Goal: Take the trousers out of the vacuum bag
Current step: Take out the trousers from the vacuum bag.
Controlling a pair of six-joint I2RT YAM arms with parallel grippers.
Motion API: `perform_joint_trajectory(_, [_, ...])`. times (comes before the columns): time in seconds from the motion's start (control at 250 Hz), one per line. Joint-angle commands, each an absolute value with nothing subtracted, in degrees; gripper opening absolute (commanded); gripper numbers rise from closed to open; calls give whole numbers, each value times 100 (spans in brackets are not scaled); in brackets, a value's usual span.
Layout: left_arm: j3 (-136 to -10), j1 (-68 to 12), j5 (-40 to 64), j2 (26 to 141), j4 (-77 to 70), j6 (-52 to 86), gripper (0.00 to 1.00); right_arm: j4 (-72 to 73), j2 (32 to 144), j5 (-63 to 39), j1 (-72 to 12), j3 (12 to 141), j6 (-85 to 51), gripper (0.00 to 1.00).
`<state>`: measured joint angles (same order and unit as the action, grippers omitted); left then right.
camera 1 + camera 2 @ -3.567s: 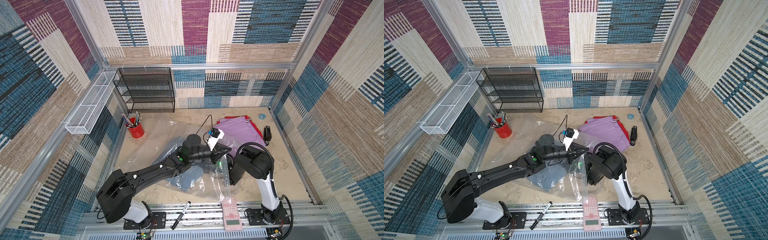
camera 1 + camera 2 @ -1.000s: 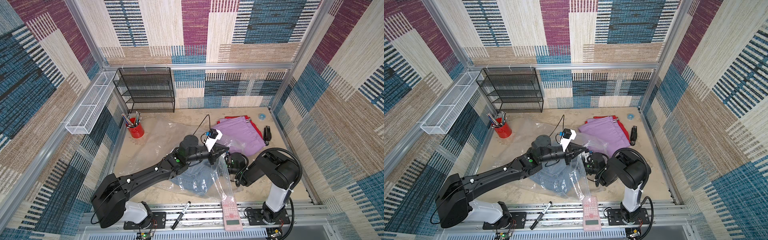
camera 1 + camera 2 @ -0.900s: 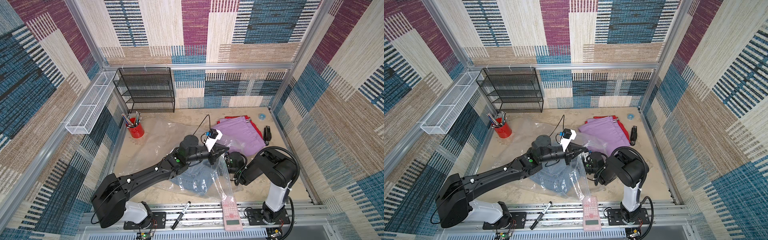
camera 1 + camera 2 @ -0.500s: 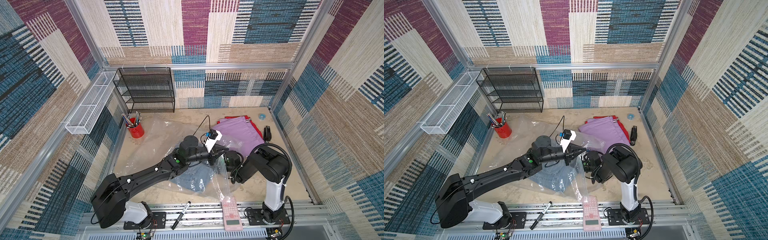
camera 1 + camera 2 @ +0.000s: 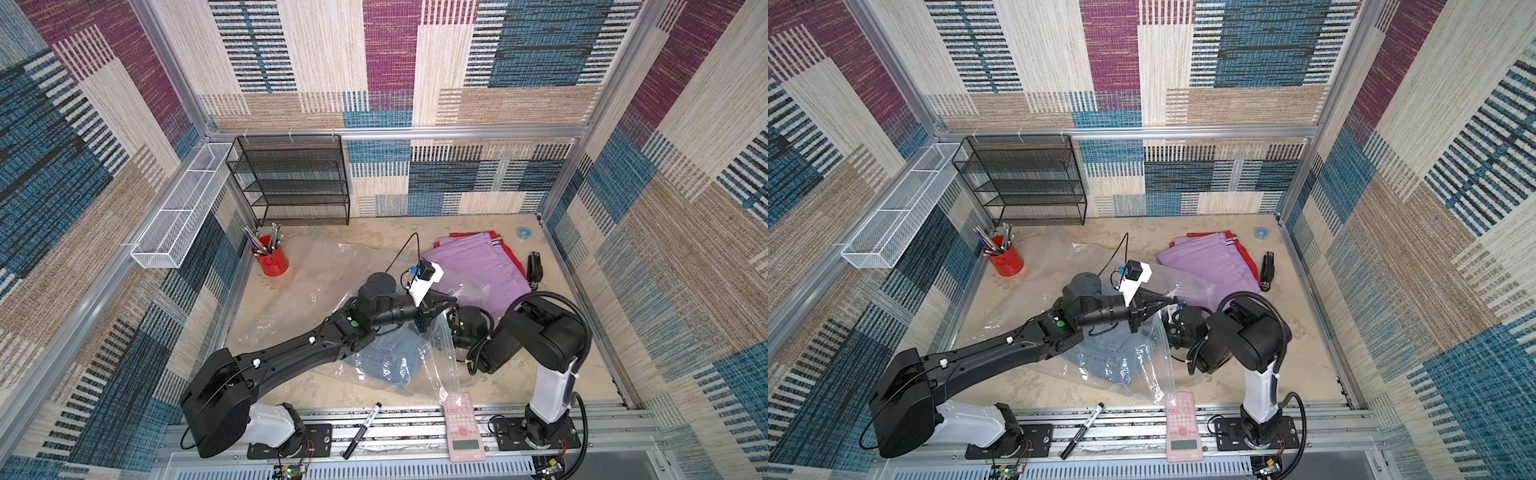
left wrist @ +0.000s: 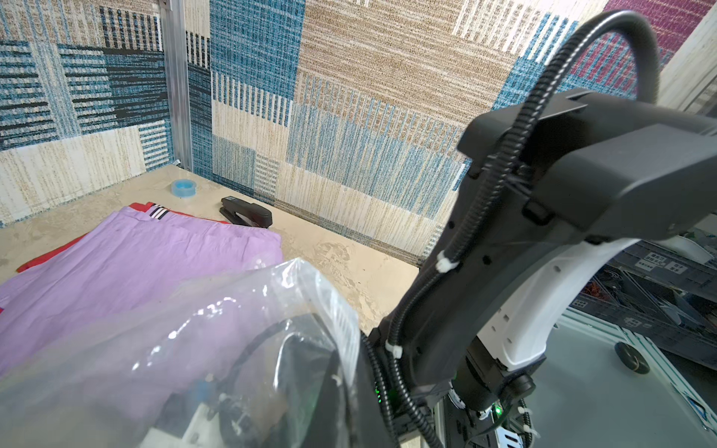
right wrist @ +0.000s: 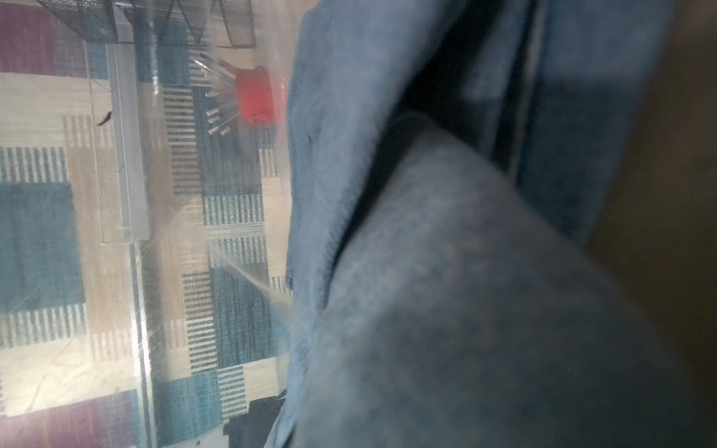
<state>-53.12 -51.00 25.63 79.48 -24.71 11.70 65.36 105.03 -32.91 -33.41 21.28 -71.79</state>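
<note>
Arms converge: outstretched left jaws clench vacuum bag point(image 5: 444, 361); right elbow high, right jaws' state untellable.

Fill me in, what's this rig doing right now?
It is emptying the vacuum bag of trousers. The left gripper is shut on the bag's edge and holds it up. The right arm reaches into the opening toward the denim trousers, which are inside the bag. Its gripper is hidden, so whether it is open or shut, or grips them, can't be told. The lilac trousers lie outside the bag, on top of the red trousers, at the back right.
</note>
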Motion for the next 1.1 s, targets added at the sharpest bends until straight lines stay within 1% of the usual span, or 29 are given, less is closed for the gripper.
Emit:
perform_joint_trajectory(0.0, [-5259, -5091, 2459, 7902, -2638, 1138, 0, 6366, 9866, -3314, -3347, 2015, -6758, 6])
perform_joint_trajectory(0.184, [-5238, -5067, 2367, 7866, -2632, 1107, 0, 4482, 8203, -3081, -3298, 1992, -5952, 5])
perform_joint_trajectory(0.448, [-5256, -5005, 2284, 7874, -2762, 1156, 0, 2383, 5884, -2817, -2966, 1490, -5621, 3])
perform_joint_trajectory(0.604, [-5261, -4963, 2262, 7893, -2800, 1190, 0, 943, 4246, -2390, -2910, 1457, -5486, 2])
perform_joint_trajectory(0.752, [-5205, -4914, 2237, 7896, -2887, 1254, 0, -569, 2835, -1761, -2883, 1832, -5307, 0])
perform_joint_trajectory(0.888, [-5174, -4842, 2288, 7893, -2929, 1285, 0, -1498, 2200, -1277, -2883, 2281, -5125, 0])
perform_joint_trajectory(1.096, [-5074, -4753, 2271, 7831, -2930, 1313, 0, -2167, 1904, -728, -2882, 2809, -5030, 0])
